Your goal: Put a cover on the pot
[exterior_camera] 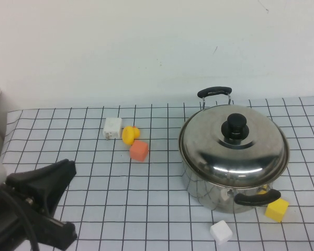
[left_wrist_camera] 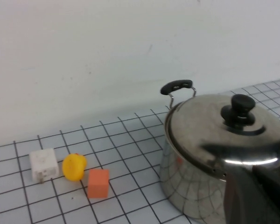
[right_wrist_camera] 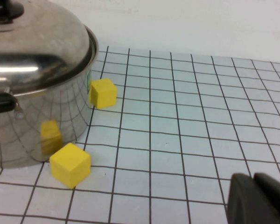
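Left gripper (exterior_camera: 52, 180) high above near-left table corner, fingers closed, empty, right gripper (right_wrist_camera: 259, 200) only a dark edge, fingers' state unclear, pot (exterior_camera: 220, 191) at right, lid (exterior_camera: 233, 144) on.

A steel pot (left_wrist_camera: 200, 186) sits on a gridded white table (left_wrist_camera: 130, 158), its domed lid (left_wrist_camera: 224, 135) with black knob (left_wrist_camera: 240, 109) in place and one black handle (left_wrist_camera: 177, 87) on its far side. Well apart from it, a white block (left_wrist_camera: 43, 164), yellow toy (left_wrist_camera: 74, 166) and orange block (left_wrist_camera: 98, 183) cluster together.
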Robot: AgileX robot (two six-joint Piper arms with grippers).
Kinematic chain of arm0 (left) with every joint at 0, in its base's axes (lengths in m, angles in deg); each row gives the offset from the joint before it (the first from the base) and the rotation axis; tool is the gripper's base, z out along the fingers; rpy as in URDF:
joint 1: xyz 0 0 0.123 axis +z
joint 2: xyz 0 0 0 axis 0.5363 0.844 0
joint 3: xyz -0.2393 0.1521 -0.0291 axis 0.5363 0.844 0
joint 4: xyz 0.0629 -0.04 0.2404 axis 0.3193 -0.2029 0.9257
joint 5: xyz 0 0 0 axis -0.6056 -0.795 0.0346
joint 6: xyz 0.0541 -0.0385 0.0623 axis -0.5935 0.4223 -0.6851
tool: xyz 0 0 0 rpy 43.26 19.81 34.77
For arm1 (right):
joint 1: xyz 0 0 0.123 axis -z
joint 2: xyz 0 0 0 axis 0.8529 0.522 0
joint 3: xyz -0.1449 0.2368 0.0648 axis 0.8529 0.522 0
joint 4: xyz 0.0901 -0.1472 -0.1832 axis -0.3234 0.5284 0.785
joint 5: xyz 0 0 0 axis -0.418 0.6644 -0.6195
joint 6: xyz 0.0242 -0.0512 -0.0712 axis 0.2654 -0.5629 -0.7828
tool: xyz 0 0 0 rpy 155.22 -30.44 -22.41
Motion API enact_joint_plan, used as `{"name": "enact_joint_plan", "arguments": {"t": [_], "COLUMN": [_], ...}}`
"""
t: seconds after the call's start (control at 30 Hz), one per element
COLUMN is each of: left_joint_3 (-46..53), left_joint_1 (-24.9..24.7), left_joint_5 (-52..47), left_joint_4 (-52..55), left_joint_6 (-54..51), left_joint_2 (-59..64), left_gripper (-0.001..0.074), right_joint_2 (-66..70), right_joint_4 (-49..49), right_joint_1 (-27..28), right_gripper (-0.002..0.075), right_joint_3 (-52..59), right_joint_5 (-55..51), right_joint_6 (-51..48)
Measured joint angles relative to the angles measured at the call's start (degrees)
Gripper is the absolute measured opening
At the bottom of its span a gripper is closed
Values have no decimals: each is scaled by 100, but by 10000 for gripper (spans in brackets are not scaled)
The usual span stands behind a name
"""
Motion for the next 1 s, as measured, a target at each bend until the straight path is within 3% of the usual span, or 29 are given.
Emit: {"name": "enact_joint_plan", "arguments": {"t": [0.67, 0.8, 1.0], "left_joint_3": [316, 530, 917], "left_joint_1": [16, 225, 923], "left_joint_5": [31, -130, -265], "left_joint_4": [346, -645, -3304], "left_joint_6": [0, -261, -2270], "left_joint_2": [-324, -943, -1878], "left_gripper": [-1, -1, -1], "right_joint_2": [0, 0, 0], "right_joint_4": [0, 0, 0], "right_joint_1": [0, 0, 0], "right_gripper": [12, 12, 12], "right_joint_3": [0, 0, 0], "right_joint_5": [0, 0, 0], "right_joint_6": [0, 0, 0]}}
